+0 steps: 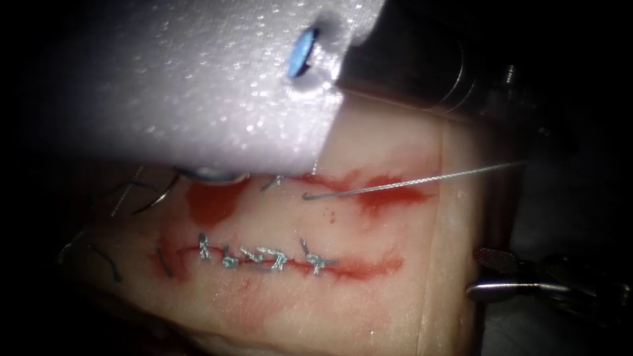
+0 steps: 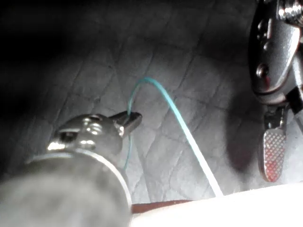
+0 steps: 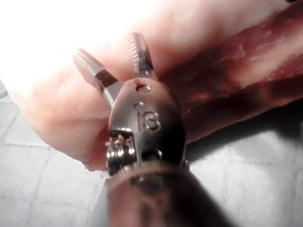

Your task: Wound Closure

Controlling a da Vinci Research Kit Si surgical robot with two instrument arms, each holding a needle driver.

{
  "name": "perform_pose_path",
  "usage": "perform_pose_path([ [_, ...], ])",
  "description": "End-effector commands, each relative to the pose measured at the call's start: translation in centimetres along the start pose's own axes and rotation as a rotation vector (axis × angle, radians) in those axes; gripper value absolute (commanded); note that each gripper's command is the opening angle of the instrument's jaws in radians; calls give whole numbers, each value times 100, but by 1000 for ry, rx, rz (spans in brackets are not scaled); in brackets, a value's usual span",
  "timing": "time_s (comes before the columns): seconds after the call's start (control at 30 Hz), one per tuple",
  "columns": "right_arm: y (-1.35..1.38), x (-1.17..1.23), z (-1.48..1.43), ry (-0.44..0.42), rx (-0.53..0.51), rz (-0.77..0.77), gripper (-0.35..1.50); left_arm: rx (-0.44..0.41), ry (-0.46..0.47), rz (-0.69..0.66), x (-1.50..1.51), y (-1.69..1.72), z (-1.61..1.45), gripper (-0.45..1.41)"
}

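Observation:
The tissue (image 1: 369, 310) carries two cuts. The lower cut (image 1: 264, 258) is stitched with pale blue thread. The upper cut (image 1: 369, 188) lies in red fluid, and a thread (image 1: 409, 183) comes out of it and runs taut to the right. In the left wrist view my left tool (image 2: 135, 117) is shut on this thread (image 2: 175, 109), which arches up from the tissue edge. My right tool (image 1: 473, 271) is off the tissue's right edge, open and holding nothing (image 3: 110, 46). A thin dark curve (image 1: 157, 198) lies left of the upper cut; it is the needle.
A white fitting with a blue pin (image 1: 302, 54) overhangs the tissue's far left. A dark metal shaft (image 1: 422, 66) crosses the far right. Cut ends of thread (image 1: 109, 260) lie at the left. The right tool's ridged jaw (image 2: 272, 151) hangs near the left tool.

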Motion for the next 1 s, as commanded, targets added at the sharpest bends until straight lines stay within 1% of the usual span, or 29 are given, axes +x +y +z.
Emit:
perform_pose_path([
  [0.03,2,-12,1,-36,37,19,98,-45,16,-31,2,5,-10,-45],
  [0.07,3,-22,-4,-68,67,30,78,-69,24,-59,1,3,-22,-45],
  [0.1,3,-22,-4,-68,67,30,78,-69,24,-59,1,3,-22,-45],
  [0.17,4,-37,-7,-122,115,30,49,-142,35,-121,-1,-2,-56,-45],
  [0.2,5,-47,-7,-155,142,12,39,-169,36,-170,-2,-5,-71,-45],
  [0.23,5,-56,-5,-181,160,2,27,-213,53,-224,-4,-8,-92,-45],
  [0.3,6,-74,2,-260,183,-4,19,-277,90,-288,-6,-17,-125,-45],
  [0.33,6,-82,5,-301,175,-9,17,-325,124,-322,-6,-24,-145,-45],
  [0.37,7,-88,9,-333,150,-24,17,-360,153,-349,-6,-31,-161,-45],
  [0.4,9,-104,23,-397,118,-40,19,-425,219,-386,-6,-46,-185,-45],
  [0.43,11,-111,32,-418,115,-60,19,-481,265,-414,-5,-57,-199,-45],
  [0.47,15,-120,47,-484,95,-84,52,-567,320,-448,-3,-77,-217,-45],
  [0.5,15,-120,47,-484,95,-84,52,-567,320,-448,-3,-77,-217,-45],
  [0.53,19,-124,55,-550,77,-94,69,-601,344,-466,-1,-89,-226,-45],
  [0.57,24,-128,73,-587,66,-89,73,-627,352,-509,3,-106,-239,-45],
  [0.6,25,-131,81,-592,76,-86,69,-648,347,-536,6,-118,-246,-45],
  [0.63,25,-131,81,-592,76,-86,69,-648,347,-536,6,-118,-246,-45],
  [0.67,28,-138,101,-589,111,-101,69,-697,343,-572,11,-135,-255,-45],
  [0.7,29,-139,109,-584,125,-115,59,-730,339,-591,15,-144,-262,-45],
  [0.73,29,-139,109,-584,125,-115,59,-730,339,-591,15,-144,-262,-45],
  [0.77,32,-141,128,-586,142,-123,51,-763,346,-609,20,-156,-270,-45],
  [0.8,34,-141,136,-587,137,-129,46,-776,354,-618,24,-163,-273,-45],
  [0.83,34,-141,136,-587,137,-129,46,-776,354,-618,24,-163,-273,-45],
  [0.87,36,-140,153,-577,109,-169,46,-802,370,-630,29,-172,-273,-45],
  [0.93,40,-139,172,-576,89,-190,49,-801,359,-640,35,-182,-272,-45],
  [0.97,40,-139,172,-576,89,-190,49,-801,359,-640,35,-182,-272,-45],
  [1.0,41,-139,189,-577,94,-208,51,-798,341,-647,39,-192,-269,-45],
])
